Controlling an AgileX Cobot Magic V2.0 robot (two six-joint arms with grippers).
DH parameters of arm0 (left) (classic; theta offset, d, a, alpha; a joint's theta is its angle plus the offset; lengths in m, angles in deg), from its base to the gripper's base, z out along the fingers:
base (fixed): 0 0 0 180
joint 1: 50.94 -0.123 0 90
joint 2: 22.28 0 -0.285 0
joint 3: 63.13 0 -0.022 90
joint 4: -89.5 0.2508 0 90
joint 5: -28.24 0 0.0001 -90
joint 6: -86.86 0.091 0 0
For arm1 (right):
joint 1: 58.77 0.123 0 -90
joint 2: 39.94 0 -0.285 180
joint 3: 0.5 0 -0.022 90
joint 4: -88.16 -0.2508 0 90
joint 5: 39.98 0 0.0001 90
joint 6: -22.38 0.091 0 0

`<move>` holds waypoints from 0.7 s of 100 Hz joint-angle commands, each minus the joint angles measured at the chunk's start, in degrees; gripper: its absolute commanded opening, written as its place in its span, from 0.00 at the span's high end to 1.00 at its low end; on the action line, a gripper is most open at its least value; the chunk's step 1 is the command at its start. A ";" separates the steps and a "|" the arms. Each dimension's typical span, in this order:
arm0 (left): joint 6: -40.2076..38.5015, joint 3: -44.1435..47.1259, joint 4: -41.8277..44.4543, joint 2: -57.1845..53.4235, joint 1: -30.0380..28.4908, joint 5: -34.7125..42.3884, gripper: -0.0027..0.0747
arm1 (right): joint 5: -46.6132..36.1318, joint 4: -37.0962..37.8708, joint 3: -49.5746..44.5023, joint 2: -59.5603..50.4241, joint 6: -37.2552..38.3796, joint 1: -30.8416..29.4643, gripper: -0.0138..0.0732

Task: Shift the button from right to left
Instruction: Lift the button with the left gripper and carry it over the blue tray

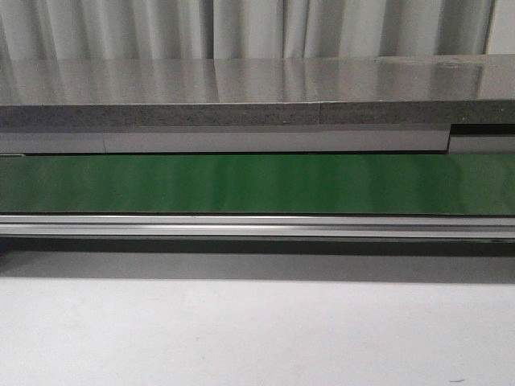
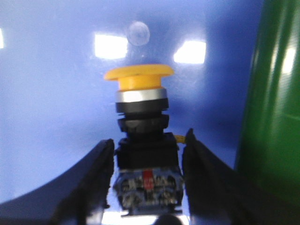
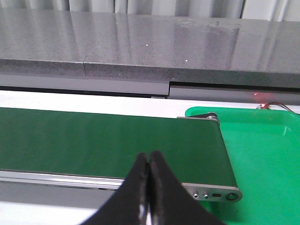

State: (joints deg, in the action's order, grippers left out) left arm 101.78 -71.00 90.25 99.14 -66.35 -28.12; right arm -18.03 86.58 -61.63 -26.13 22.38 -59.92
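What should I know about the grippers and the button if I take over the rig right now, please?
Left gripper: jaws closed on the button, gripping its black body, yellow cap pointing away, over a blue surface beside a green tray.
Right gripper: jaws shut, empty, above the belt's end near the green tray.
Done: button picked up by the left arm.
Left: set it down and release.

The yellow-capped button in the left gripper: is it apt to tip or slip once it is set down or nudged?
Probably tippy: the button has a wide yellow cap above a narrower neck, so it looks top-heavy. It seems rigid, with a blocky black body that the left gripper clamps from both sides, so slipping looks unlikely. The cap is round, so if toppled it might roll in an arc.
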 commanded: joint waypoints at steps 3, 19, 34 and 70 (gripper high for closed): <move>0.06 -1.64 -0.15 -2.94 -0.30 1.12 0.45 | -4.33 0.49 1.37 0.62 -0.52 0.01 0.92; 0.06 -2.14 -0.15 -2.94 -0.30 0.56 0.45 | -4.33 0.49 1.37 0.62 -0.52 0.01 0.92; -0.16 -4.13 -0.15 -3.63 -0.30 -1.48 0.54 | -4.33 0.49 1.37 0.62 -0.52 0.01 0.92; -0.16 -4.54 -9.32 -13.60 -0.18 0.25 0.99 | -4.33 0.49 1.37 0.62 -0.52 0.01 0.92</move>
State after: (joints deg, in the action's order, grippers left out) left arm 101.87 -73.74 85.20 91.18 -66.35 -29.50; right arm -18.03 86.58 -61.63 -26.13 22.38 -59.92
